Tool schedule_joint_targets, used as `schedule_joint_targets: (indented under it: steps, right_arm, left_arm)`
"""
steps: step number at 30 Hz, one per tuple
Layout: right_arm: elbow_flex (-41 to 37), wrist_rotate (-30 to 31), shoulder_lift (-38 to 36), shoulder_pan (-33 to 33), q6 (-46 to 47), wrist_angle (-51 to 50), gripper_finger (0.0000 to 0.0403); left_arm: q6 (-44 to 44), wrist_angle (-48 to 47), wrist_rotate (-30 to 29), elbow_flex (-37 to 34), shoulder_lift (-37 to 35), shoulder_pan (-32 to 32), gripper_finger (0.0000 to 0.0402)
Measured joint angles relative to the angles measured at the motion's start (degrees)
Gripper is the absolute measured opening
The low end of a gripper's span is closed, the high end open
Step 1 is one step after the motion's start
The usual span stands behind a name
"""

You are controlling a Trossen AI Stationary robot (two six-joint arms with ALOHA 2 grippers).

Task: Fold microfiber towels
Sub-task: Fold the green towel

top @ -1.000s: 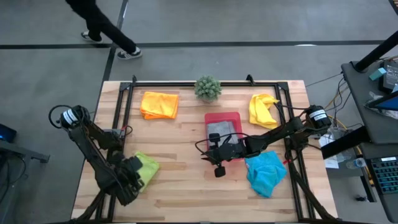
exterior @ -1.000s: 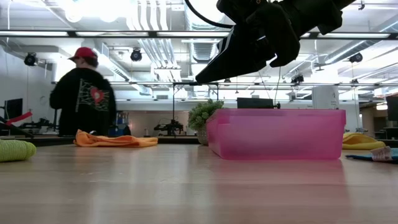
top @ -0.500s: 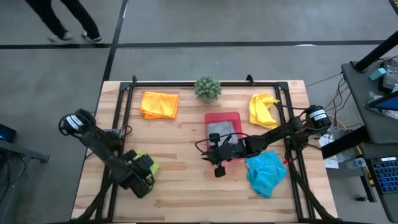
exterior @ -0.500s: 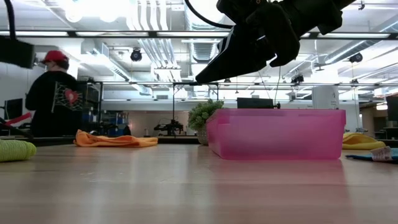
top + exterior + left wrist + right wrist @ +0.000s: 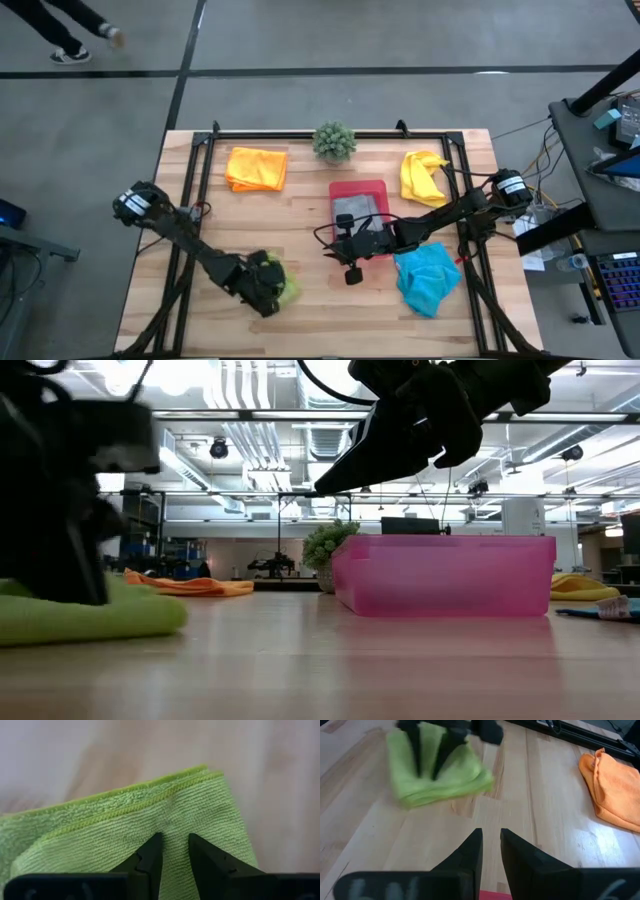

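Lime towel (image 5: pixel 125 825), folded, dbl edge

Wooden table (image 5: pixel 300 320) carries orange (image 5: pixel 256 168), yellow (image 5: pixel 422 177), blue (image 5: pixel 427 277), green (image 5: pixel 285 290) towels, pink tray (image 5: pixel 360 190), plant (image 5: pixel 334 141)

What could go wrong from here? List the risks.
1. The left gripper pinches the green towel near its layered edge; the layers may slip apart or bunch if pulled.
2. The right gripper hovers in front of the tray; the arms could collide if the left one comes closer.
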Motion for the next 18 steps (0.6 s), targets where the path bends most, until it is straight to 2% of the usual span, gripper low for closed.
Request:
schedule_joint_targets:
  steps: [3, 11, 15, 18]
  right_arm:
    - [0.0, 0.0, 0.0, 0.0, 0.1, 0.0, 0.0061]
    - [0.3, 0.0, 0.0, 0.0, 3.9, 0.0, 0.0061]
    - [1.4, 0.0, 0.0, 0.0, 4.3, 0.2, 0.0061]
    - [2.8, -0.1, 1.3, 0.0, 4.3, 1.6, 0.0065]
  left_arm:
    - [7.2, 4.1, 1.1, 0.9, -0.2, 0.6, 0.0079]
    - [14.2, 2.6, 0.9, 0.9, -7.0, 0.1, 0.0079]
    - [16.8, -0.1, 0.6, 0.6, -11.6, -0.9, 0.0079]
    - [14.6, -5.6, -0.8, 0.0, -14.8, -1.7, 0.0079]
